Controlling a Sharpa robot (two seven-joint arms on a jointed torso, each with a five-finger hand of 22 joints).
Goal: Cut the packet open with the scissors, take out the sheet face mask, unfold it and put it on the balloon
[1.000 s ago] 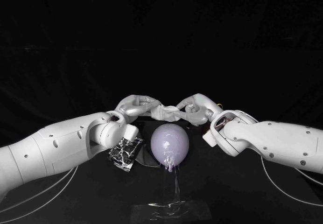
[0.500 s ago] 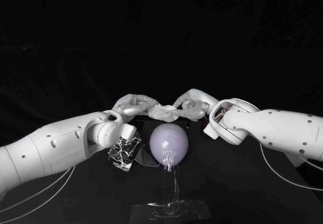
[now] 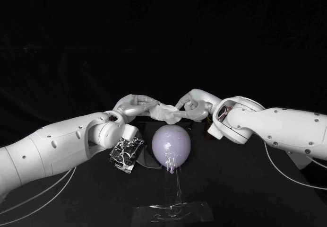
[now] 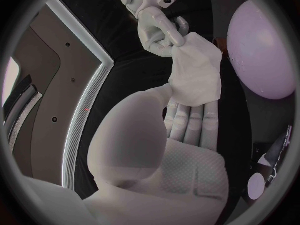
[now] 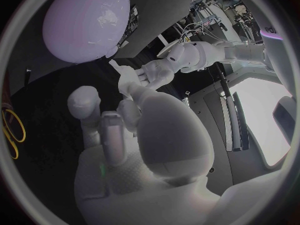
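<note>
Head view: at frame centre, the robot's left hand [image 3: 136, 105] and right hand [image 3: 193, 105] meet over the black surface [image 3: 245, 189]. The fingers of both are closed on a white folded sheet face mask [image 3: 165, 112] stretched between them. The mask's lower edge hangs just above the top of a pale lilac, egg-shaped balloon [image 3: 171, 144], with a thin dark gap between the two. A crinkled silver foil packet [image 3: 126, 153] lies left of the balloon, its upper edge tucked under the left wrist and a narrow strip of surface separating it from the balloon. To the balloon's right the surface lies open as far as the right forearm. A clear plastic piece [image 3: 170, 213] sits at bottom centre, well apart from the hands.

Left wrist view: the left hand [image 4: 169, 155] reaches forward, its fingers [image 4: 190, 122] under the near edge of the mask [image 4: 197, 75]. The right hand [image 4: 156, 27] pinches the far corner. The balloon [image 4: 262, 50] is close beside the mask's free edge.

Right wrist view: the right hand [image 5: 125, 135] faces the left hand [image 5: 169, 67], with the balloon [image 5: 84, 22] just beyond them. How the fingers lie cannot be told here.
</note>
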